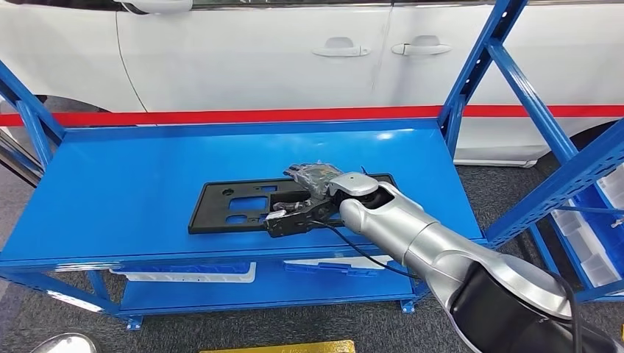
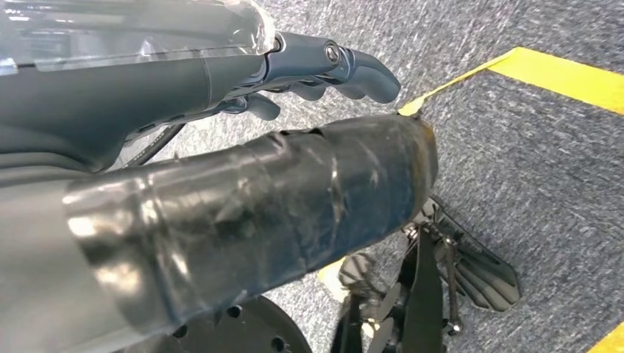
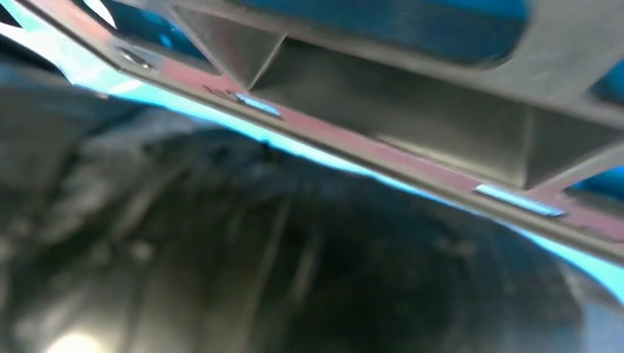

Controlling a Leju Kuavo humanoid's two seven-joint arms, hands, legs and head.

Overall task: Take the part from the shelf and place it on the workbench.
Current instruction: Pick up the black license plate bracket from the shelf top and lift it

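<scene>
From the head view I have my right arm reaching in from about 5 o'clock, and my right hand (image 1: 313, 193) is laid over the black part (image 1: 235, 206) on the blue shelf (image 1: 118, 184). The part is a flat, rectangular plastic panel with cut-outs, lying flat on the top deck of the shelf, a little toward 4 o'clock of the deck's middle. The hand rests on the part's right portion, fingers pointing toward 10 o'clock; I cannot tell whether they are actually clamped on the panel or merely pressing on it. The right wrist view is close and blurred: I make out a ribbed edge of the part (image 3: 412, 110) with the shelf's blue showing through, and a dark mass beneath it that I cannot resolve.

My left hand (image 2: 294, 81) shows in the left wrist view, hanging over grey carpet (image 2: 544, 162) with a yellow floor line (image 2: 566, 73). Its fingers are stretched out and hold nothing.

Behind the shelf, at 12 o'clock, stands a white car (image 1: 294, 59) with a red stripe (image 1: 257, 115) running in front of it. A lower shelf deck carries white pieces (image 1: 191, 273).
</scene>
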